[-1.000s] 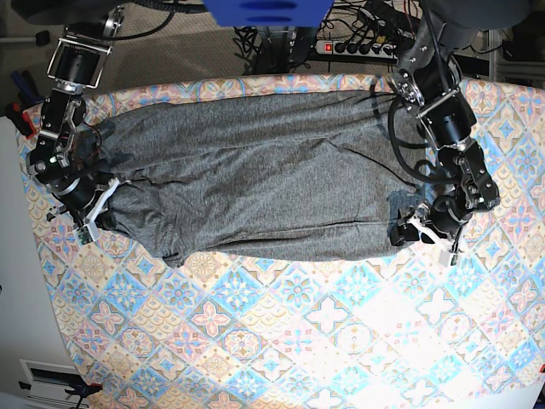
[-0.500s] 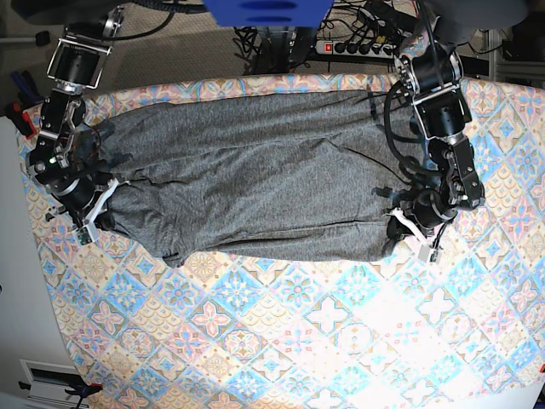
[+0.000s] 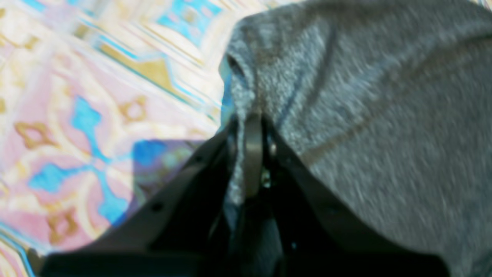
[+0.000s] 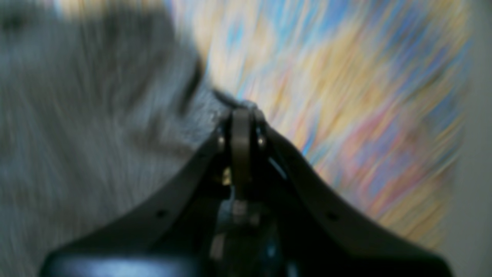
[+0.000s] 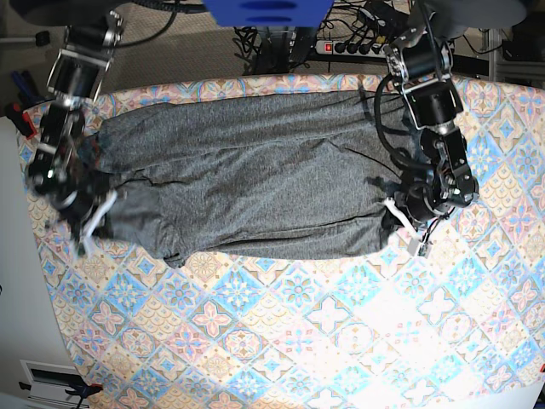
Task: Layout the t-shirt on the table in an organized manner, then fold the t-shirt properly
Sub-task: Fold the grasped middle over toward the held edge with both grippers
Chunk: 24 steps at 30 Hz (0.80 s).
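Matt knit t-shirt (image 5: 255, 170); printed table (image 5: 281, 332) cloth (seemingly smooth, views blurred).

Evenly bright from above in the base view, with pale glare washing out the table (image 5: 358, 341) along its near edge. Heavily motion-blurred in both wrist views, worst in the right one. Soft, short shadows under both arms.

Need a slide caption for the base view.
Both grippers, left and right, pinch the grey t-shirt on the patterned table.
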### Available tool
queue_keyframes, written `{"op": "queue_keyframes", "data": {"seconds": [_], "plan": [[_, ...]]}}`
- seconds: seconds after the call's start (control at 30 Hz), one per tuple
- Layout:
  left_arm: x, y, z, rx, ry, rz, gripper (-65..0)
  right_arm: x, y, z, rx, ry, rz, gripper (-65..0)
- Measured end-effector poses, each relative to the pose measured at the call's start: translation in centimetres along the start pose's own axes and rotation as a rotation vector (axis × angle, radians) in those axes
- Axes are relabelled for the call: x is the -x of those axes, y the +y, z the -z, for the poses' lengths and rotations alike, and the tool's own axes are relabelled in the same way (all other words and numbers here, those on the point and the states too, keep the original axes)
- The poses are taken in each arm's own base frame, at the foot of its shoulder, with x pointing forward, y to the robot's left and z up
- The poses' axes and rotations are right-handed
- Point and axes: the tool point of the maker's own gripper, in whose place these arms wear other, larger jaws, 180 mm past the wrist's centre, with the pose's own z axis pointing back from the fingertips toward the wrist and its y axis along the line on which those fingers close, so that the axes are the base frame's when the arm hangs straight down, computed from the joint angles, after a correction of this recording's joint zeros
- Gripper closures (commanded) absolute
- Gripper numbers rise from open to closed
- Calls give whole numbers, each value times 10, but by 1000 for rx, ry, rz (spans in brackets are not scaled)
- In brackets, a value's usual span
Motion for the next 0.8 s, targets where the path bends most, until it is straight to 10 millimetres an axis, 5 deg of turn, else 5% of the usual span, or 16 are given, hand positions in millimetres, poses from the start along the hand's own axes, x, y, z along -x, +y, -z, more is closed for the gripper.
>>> {"op": "queue_keyframes", "data": {"seconds": [0.1,0.27,0.6,0.8], "plan": [[-11,18,-17,-59,-26,-7,0,-25,-7,0,12,-63,-8,0],[-26,29,-29,-99,-58,-3,0,-3,-2,1,2,3,-4,0],[-19,46,-39,-131,-73,-65,0,-12,-5,1,9,-25,1,0],[-15,55,-45,-147,-88,-110,0,-9,-28,-11,79,-69,99,0]]}}
